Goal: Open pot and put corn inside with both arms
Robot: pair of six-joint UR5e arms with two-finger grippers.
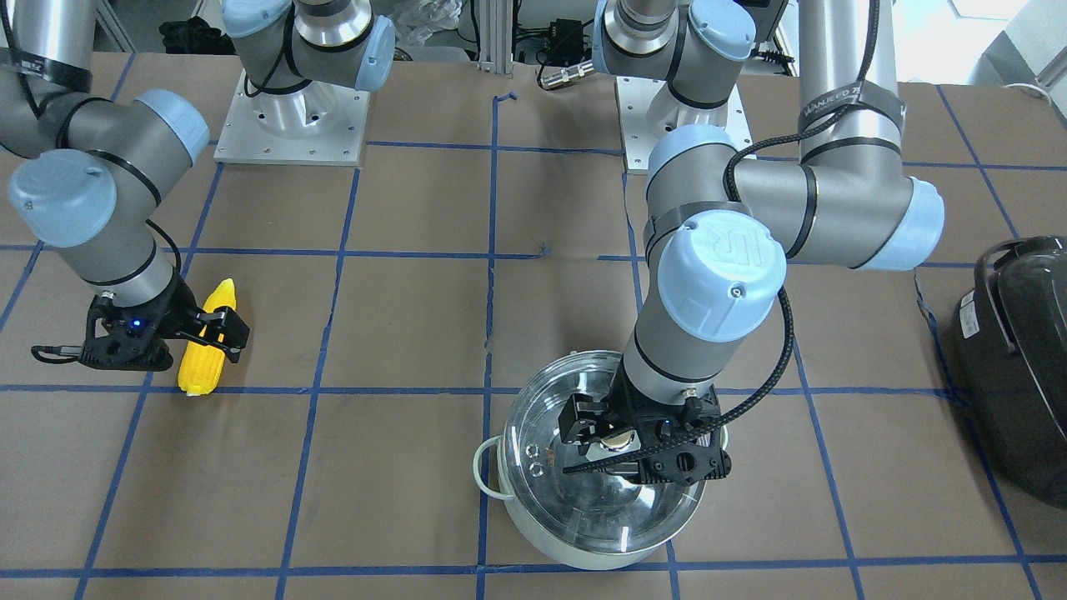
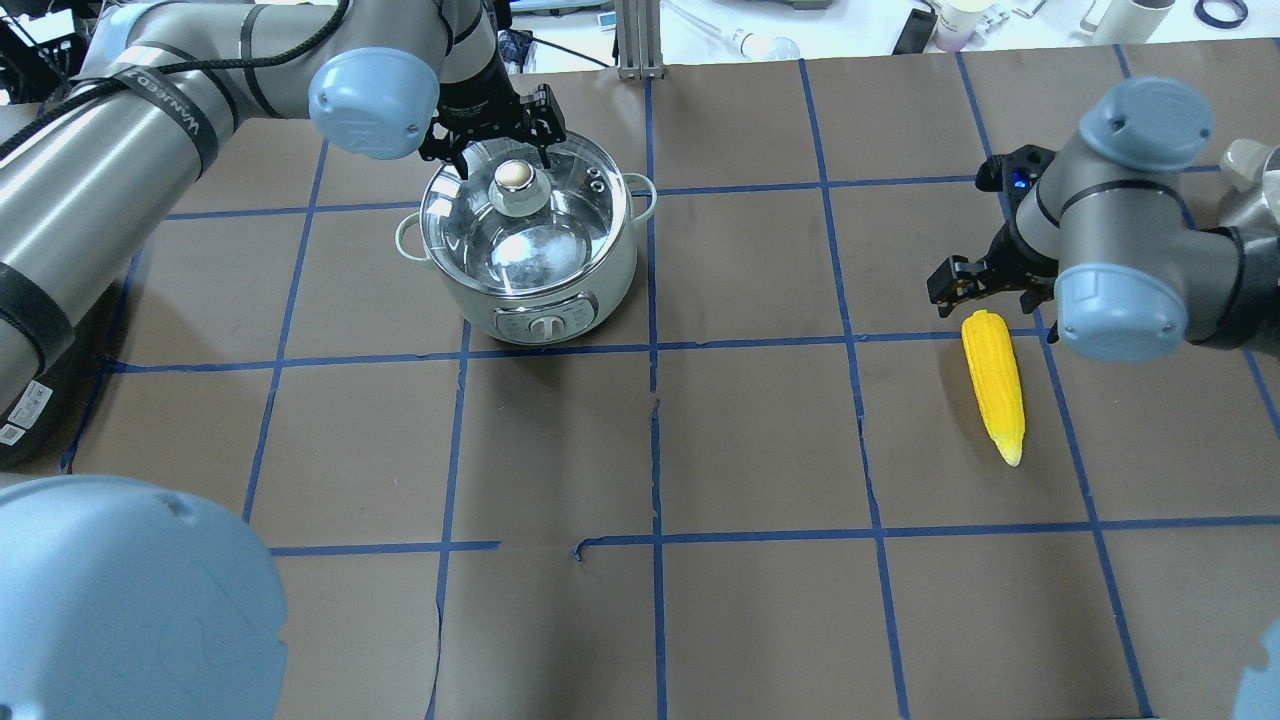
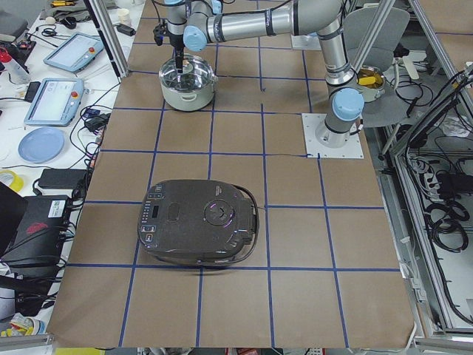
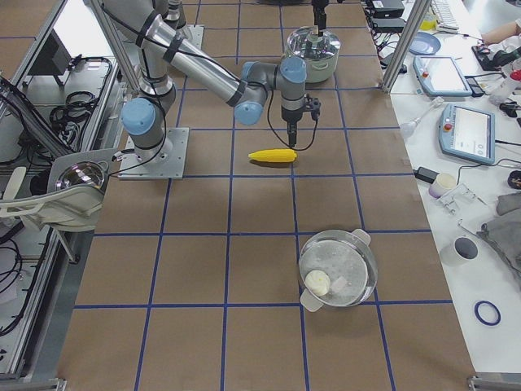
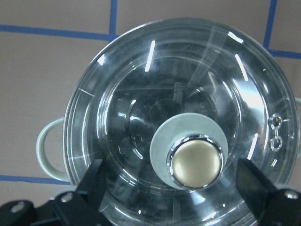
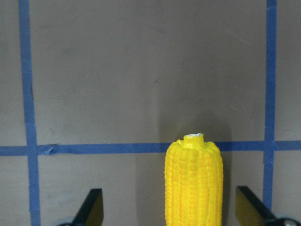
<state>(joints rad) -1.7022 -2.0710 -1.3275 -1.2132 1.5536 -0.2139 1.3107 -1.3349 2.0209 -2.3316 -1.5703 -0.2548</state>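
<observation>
We see a big brown desk [image 2: 760, 450] with blue tape lines [image 2: 652, 280] that make squares. Two grey arms with light-blue caps [image 2: 372, 88] bend down over it, the left arm [image 2: 130, 110] on one side and the right arm [image 2: 1130, 260] on the other. A big dark cooker [image 3: 199, 225] sits at the left end of the desk, well apart from the other things. The round pot [image 2: 580, 295] stands on the left half of the desk, on the side far from the robot, with a pale-green handle [image 2: 408, 238] on each side and a dial [image 2: 546, 326] that faces the robot. Its glass lid [image 2: 570, 225] is on the pot. The yellow corn [image 2: 995, 385] lies flat on the right half of the desk, well apart from the pot, with its pointy tip toward the robot. The left end effector [image 5: 169, 169] is over the lid with its fingers [image 5: 94, 181] wide apart, and the right end effector [image 6: 168, 207] is at the thick end of the corn, also wide apart, with one finger on each side and a gap at both. The small knob [image 5: 196, 162] with its gold cap sits in the middle of the lid, between the left fingers, and they do not touch it.
</observation>
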